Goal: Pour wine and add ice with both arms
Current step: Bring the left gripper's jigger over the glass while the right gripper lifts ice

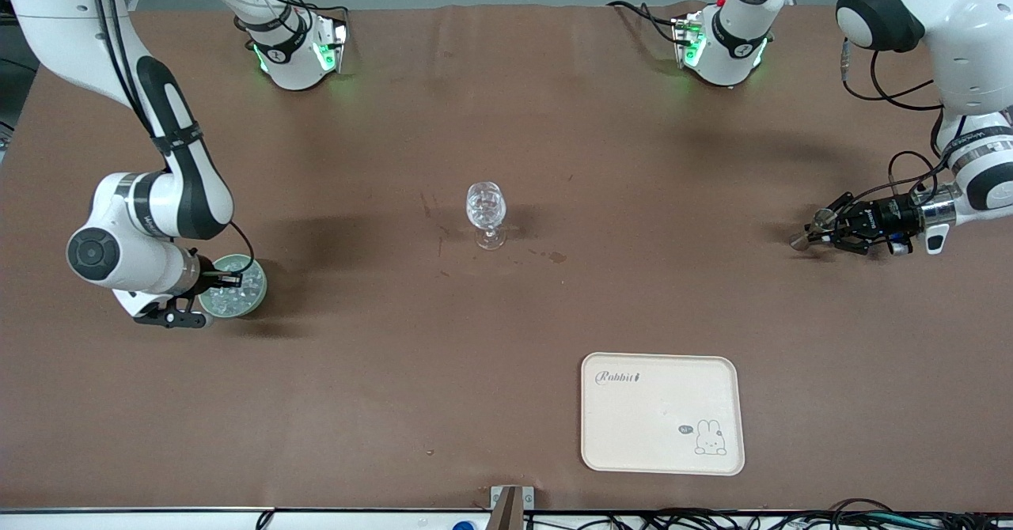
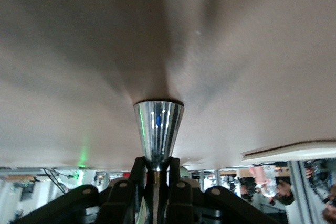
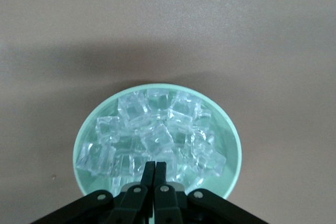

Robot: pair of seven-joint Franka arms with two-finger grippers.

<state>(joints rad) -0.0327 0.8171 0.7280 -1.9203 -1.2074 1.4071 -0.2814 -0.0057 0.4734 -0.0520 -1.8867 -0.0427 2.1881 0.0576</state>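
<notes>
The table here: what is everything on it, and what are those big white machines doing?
stemmed glass: one, clear, mid-table.
bowl: one, pale green, at the right arm's end of the table.
ice: many clear chunks, piled in the bowl.
tray: one, cream with a rabbit drawing, nearer the front camera than the glass.
metal cup: one, shiny silver cone shape, at the left arm's end of the table, held by the left gripper.
table: one, brown cover.
left gripper: black, low over the table, shut on the metal cup.
right gripper: black, over the bowl's rim, fingers shut; no ice visibly between them.
</notes>
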